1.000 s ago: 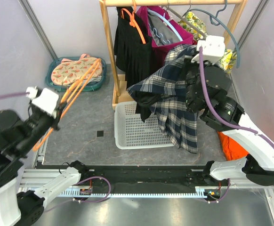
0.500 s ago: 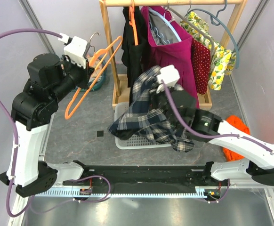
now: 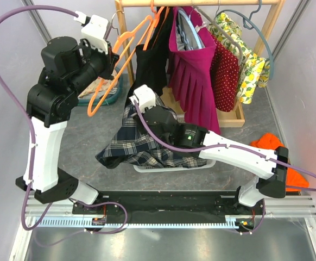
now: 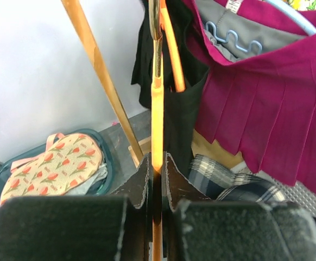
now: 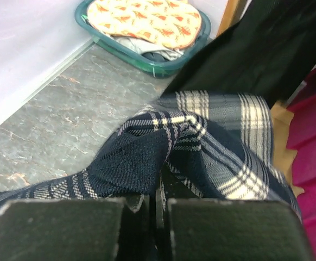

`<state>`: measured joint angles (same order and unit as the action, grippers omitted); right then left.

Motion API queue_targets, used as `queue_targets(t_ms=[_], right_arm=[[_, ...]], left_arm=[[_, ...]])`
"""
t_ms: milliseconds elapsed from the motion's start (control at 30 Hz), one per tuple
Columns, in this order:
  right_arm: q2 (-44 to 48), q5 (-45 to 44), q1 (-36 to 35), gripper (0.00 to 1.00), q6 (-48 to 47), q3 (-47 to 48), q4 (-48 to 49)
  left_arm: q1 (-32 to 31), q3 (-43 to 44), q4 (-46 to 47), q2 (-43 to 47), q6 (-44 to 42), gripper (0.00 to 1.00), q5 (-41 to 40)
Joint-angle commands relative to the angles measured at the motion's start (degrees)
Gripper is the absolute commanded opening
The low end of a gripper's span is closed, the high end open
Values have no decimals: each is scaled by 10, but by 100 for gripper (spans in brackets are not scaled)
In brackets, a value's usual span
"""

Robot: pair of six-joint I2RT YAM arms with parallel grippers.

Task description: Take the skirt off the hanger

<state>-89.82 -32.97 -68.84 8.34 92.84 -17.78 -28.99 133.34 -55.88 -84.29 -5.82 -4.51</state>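
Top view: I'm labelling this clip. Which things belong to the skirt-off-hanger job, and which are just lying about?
Job: plaid skirt, orange hanger, left gripper, right gripper.
Lying about: green tub, magenta skirt, orange cloth.

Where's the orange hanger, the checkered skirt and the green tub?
orange hanger [image 4: 157, 125]: left wrist view, on its straight bar.
checkered skirt [image 3: 132, 149]: top view, on the middle of the bunched cloth.
green tub [image 5: 122, 51]: right wrist view, on its near rim.
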Motion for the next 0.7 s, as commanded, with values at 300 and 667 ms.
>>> queue_targets(t_ms=[300, 667], right_arm=[[90, -163, 112, 0, 117, -236, 48], [139, -246, 118, 0, 238, -370, -51]], left_arm=[[1, 50, 99, -88, 1, 2, -44], [22, 4, 120, -90, -6, 2, -72]])
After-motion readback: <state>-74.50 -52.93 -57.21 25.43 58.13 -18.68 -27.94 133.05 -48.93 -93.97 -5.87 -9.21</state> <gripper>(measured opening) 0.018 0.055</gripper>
